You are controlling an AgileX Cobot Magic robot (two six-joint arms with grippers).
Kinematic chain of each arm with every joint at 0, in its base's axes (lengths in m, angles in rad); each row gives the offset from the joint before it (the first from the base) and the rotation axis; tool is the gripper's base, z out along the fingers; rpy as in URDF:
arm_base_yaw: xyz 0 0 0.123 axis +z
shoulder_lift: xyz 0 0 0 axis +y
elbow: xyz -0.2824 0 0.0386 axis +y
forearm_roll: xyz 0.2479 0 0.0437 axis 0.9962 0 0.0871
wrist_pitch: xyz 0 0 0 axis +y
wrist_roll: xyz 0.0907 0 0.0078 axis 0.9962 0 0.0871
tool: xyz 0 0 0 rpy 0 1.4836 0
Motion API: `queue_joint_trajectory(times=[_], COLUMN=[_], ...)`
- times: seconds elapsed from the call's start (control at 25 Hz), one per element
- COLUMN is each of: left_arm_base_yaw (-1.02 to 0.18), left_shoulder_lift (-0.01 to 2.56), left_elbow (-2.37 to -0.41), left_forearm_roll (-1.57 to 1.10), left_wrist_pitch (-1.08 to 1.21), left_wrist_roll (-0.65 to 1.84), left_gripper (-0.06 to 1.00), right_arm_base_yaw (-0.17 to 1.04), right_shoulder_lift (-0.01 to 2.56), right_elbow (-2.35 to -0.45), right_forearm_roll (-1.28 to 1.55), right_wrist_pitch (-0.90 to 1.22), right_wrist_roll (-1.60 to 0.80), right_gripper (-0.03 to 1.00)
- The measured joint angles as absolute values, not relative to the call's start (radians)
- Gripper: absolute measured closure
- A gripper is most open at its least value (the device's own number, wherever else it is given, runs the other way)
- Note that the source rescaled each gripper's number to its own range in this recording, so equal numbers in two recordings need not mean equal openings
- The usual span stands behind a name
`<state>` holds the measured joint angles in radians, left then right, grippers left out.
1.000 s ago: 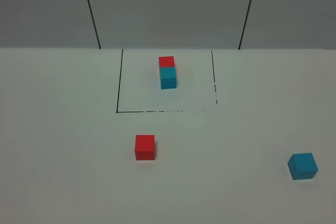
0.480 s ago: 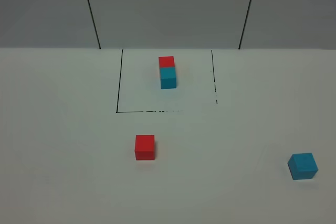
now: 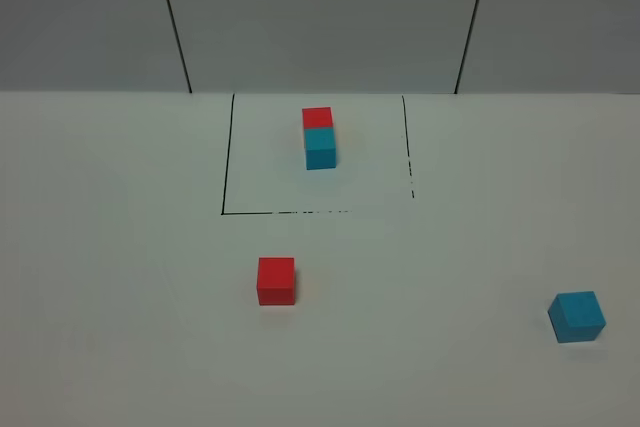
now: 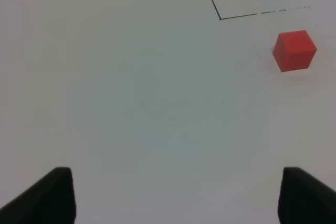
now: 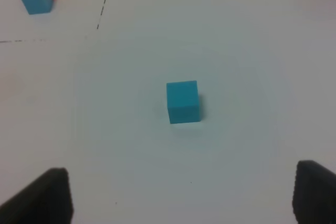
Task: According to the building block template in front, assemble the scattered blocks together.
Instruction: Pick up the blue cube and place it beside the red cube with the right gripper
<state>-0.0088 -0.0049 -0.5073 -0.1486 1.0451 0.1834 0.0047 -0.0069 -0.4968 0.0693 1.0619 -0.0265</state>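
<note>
Black-framed red-and-cyan template (image 3: 319, 137), loose red cube (image 3: 276, 280) near it, loose cyan cube (image 3: 577, 316) well apart, rightward

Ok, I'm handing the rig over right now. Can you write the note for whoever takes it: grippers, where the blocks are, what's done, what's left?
Left gripper: open, empty, over bare table.
Right gripper: open, empty, facing the blue block.
Template pair: red joined to blue, inside the black square at the back.
Red block: loose, in front of the square, left of middle.
Blue block: loose, far right, well apart from the red one.
Done: nothing, neither loose block is gripped.
Left: bring the two loose blocks together to match the template pair.
</note>
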Motion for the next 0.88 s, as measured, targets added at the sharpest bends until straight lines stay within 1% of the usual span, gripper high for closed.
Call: queue_joint_trajectory(times=[0.8, 0.88], left_arm_base_yaw=[-0.009, -0.009], left_shoulder_lift=[-0.005, -0.005], left_elbow=[-0.507, -0.507], left_forearm_roll=[-0.149, -0.149], left_wrist_pitch=[1.045, 1.045], left_wrist_roll=[0.183, 0.183], left_gripper=[0.26, 0.26], right_arm_base_yaw=[0.005, 0.005], right_shoulder_lift=[-0.007, 0.001], right_elbow=[-0.497, -0.501], right_forearm_roll=[0.075, 0.088], right_wrist_pitch=[1.061, 1.057], right_wrist_roll=[-0.026, -0.020], right_gripper=[0.28, 0.26])
